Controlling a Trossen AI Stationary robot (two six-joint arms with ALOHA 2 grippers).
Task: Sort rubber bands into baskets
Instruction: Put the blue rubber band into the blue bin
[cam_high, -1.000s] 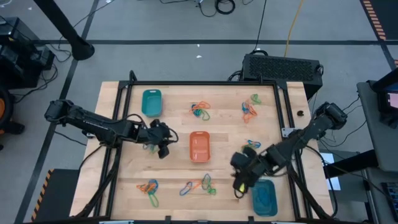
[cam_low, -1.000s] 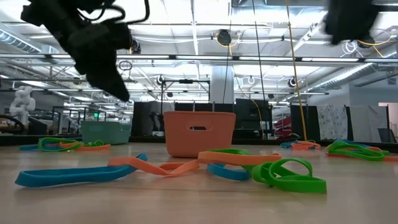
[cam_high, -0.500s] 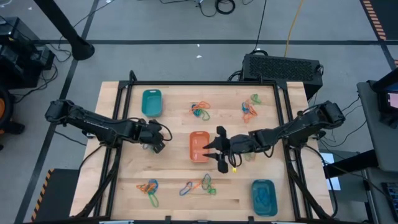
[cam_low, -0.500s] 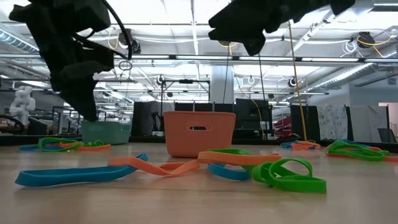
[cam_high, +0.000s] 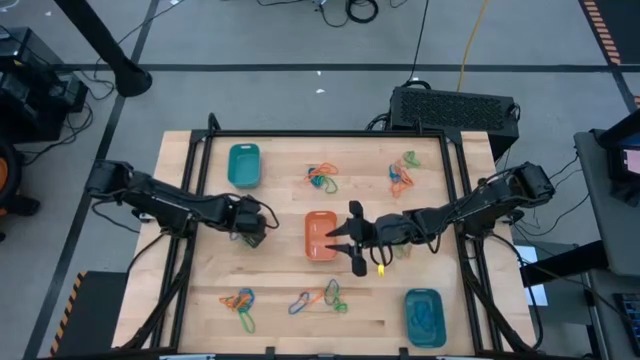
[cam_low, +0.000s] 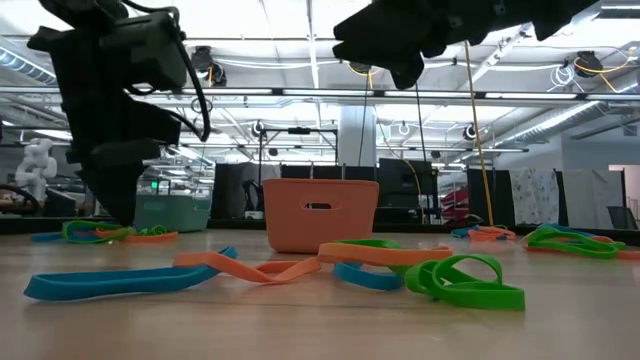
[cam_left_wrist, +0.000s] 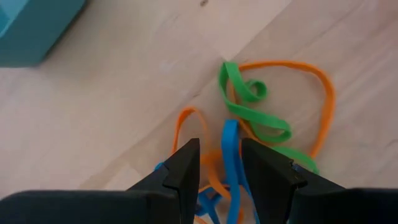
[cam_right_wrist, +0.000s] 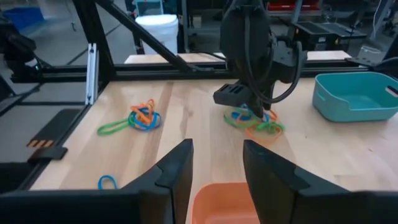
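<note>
Left tool (cam_left_wrist: 219, 163), fingers apart, straddles a blue band in a tangle of thin orange, green and blue rubber bands (cam_left_wrist: 261, 130) at nine o'clock of the orange plastic basket (cam_high: 320, 235). Right tool (cam_right_wrist: 216, 163), fingers apart, hangs over that basket's three o'clock edge on the wooden worktop (cam_high: 280, 280).

- High view looks straight down over the whole table (cam_high: 290, 300).
- Low view sits at tabletop level, facing the room.
- Both catch the orange basket (cam_high: 320, 235) (cam_low: 320, 213).
- Wrist views sit close behind each arm's fingers.

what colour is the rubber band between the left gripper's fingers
Blue: the thin blue elastic rubber band runs between the left gripper fingers, clearest in the left wrist view.
</note>
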